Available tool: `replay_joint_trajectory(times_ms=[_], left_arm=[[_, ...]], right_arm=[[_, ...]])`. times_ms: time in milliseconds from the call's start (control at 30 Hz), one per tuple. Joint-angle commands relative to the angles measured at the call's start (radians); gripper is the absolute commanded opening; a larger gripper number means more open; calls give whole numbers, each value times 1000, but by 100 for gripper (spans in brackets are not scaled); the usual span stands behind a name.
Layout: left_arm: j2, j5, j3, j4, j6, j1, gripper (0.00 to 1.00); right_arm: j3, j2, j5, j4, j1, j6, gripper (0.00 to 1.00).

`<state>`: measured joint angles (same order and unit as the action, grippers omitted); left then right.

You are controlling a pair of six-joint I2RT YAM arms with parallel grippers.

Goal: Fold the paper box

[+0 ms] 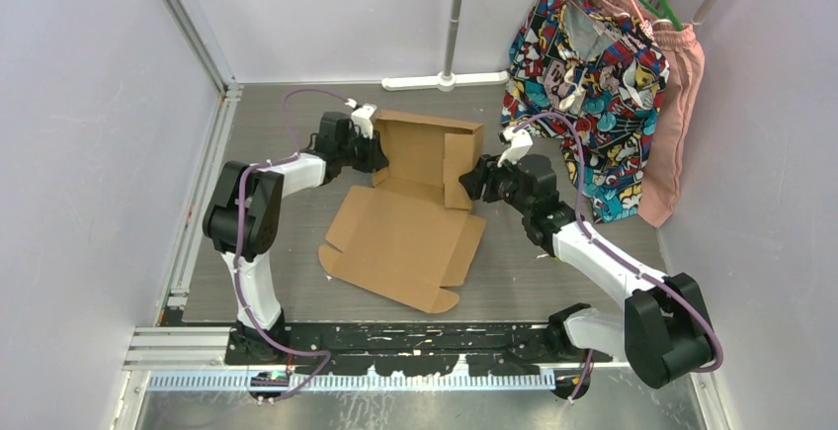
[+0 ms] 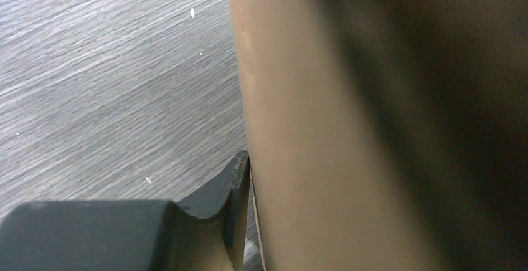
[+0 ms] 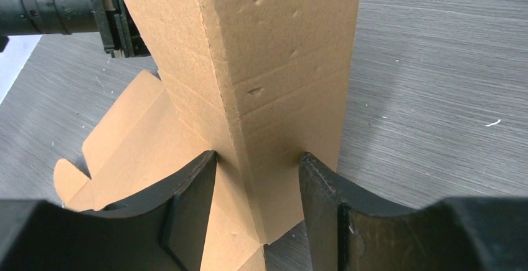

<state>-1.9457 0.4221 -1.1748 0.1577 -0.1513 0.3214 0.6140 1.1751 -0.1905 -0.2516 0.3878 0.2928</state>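
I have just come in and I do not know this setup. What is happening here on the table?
Two robot arms are folding a brown paper box on the grey table. The far part stands up as walls, while the near part lies flat. The left gripper is pressed against the left raised wall. The right gripper straddles the right raised wall, its jaws on both sides of it. The box is only partly formed.

paper box [image 1: 410,217]: 1 | arms: 2 | hanging garments [image 1: 593,94]: 2
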Motion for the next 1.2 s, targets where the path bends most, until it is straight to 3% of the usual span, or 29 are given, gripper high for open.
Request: replay_joint_trajectory(times_ms=[0,567,1167], left_arm=[[66,-27,30,-29,31,34,20],[169,-150,136,-26,45,106,19],[269,-213,214,-55,41,172,19]], right_arm=[[50,5,64,-49,20,-32,57],[-47,-29,308,-74,90,-63,63],[-139,-45,370,-129,97,-41,62]])
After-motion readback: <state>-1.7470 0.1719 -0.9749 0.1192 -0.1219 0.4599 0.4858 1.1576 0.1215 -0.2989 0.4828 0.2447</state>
